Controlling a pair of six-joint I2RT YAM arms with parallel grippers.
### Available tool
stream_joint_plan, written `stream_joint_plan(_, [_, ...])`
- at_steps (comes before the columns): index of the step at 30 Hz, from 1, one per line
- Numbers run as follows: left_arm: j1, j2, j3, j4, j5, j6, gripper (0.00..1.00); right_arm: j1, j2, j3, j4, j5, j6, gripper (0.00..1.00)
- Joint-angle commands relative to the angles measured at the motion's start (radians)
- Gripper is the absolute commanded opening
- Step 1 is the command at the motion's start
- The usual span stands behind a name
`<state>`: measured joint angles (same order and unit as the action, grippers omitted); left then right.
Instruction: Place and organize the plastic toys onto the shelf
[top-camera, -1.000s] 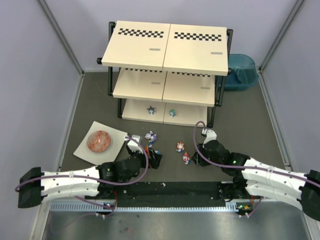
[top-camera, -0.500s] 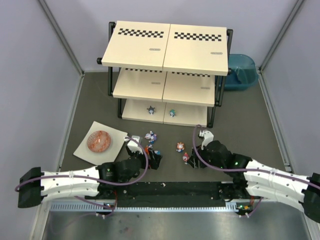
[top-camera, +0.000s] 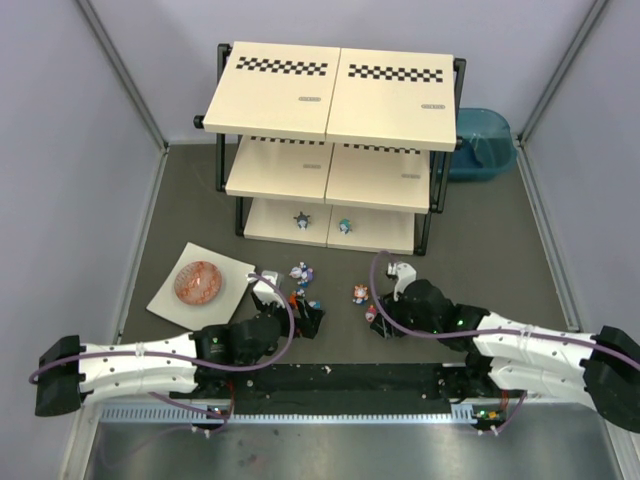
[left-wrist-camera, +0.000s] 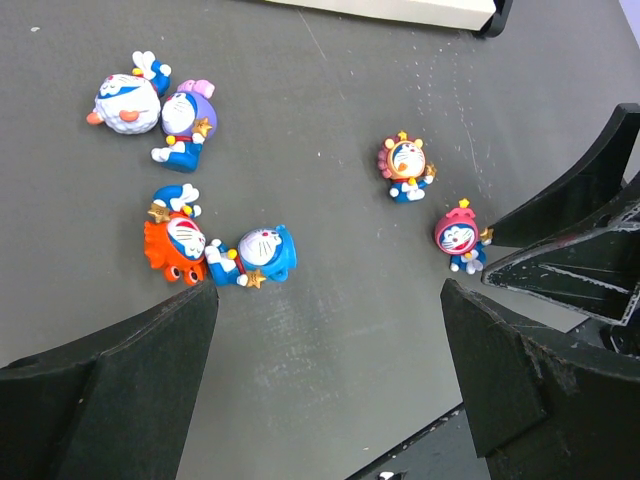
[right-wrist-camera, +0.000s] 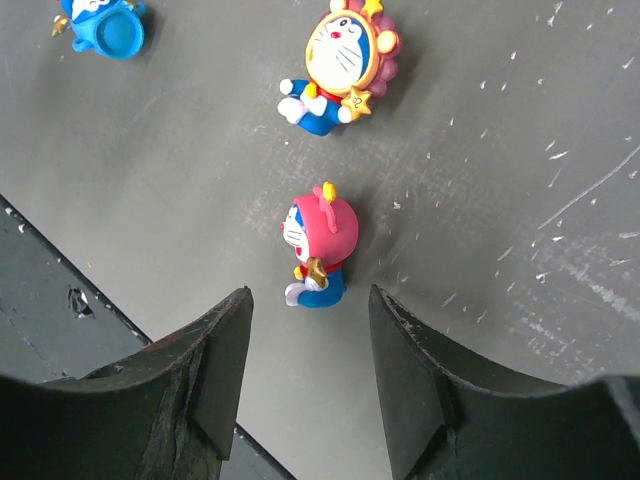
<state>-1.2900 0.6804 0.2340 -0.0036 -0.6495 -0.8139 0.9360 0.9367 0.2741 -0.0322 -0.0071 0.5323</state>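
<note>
The shelf (top-camera: 330, 100) stands at the back, with two toys (top-camera: 300, 219) (top-camera: 344, 226) on its bottom board. Several toys lie on the dark mat. My right gripper (right-wrist-camera: 310, 300) is open, its fingers just short of a red-hooded toy (right-wrist-camera: 322, 240) lying on its side; a pink-maned toy (right-wrist-camera: 345, 55) lies beyond. My left gripper (left-wrist-camera: 330, 300) is open and empty, near an orange toy (left-wrist-camera: 172, 245) and a blue toy (left-wrist-camera: 258, 255). A white-headed toy (left-wrist-camera: 127, 100) and a purple toy (left-wrist-camera: 185, 115) lie farther off. From above, the grippers (top-camera: 310, 322) (top-camera: 380, 325) sit side by side.
A blue tub (top-camera: 480, 140) stands right of the shelf. An orange-pink disc (top-camera: 198, 282) rests on a white sheet (top-camera: 165, 303) at the left. A black strip (top-camera: 330, 380) runs along the near edge. Grey walls close both sides.
My right gripper has moved left, closing in on the red-hooded toy. The left arm and the toys have not moved.
</note>
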Motion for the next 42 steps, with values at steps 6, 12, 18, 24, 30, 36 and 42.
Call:
stream_joint_plan(6, [-0.006,-0.01,0.036,0.017,-0.036,-0.011,0.99,0.014,0.047,0.002,0.077,-0.001,-0.008,0.47])
stream_joint_plan(12, [-0.006,-0.013,0.037,0.019,-0.036,-0.011,0.99,0.011,0.071,-0.004,0.092,-0.001,-0.009,0.45])
stream_joint_plan(18, [-0.006,-0.016,0.037,0.019,-0.036,-0.011,0.99,0.011,0.108,-0.004,0.115,-0.007,-0.008,0.45])
stream_joint_plan(24, [-0.006,-0.019,0.039,0.019,-0.033,-0.01,0.99,0.012,0.139,-0.003,0.127,-0.007,-0.008,0.36])
stream_joint_plan(30, [-0.006,-0.042,0.05,0.013,-0.018,-0.005,0.99,0.012,0.136,0.0,0.115,-0.016,-0.014,0.13])
stream_joint_plan(36, [-0.006,-0.084,0.122,-0.019,0.049,-0.002,0.99,0.012,0.039,-0.001,0.086,-0.062,-0.022,0.0])
stream_joint_plan(42, [-0.006,-0.059,0.214,-0.044,0.163,-0.069,0.99,0.024,-0.188,0.005,0.061,-0.093,-0.046,0.0])
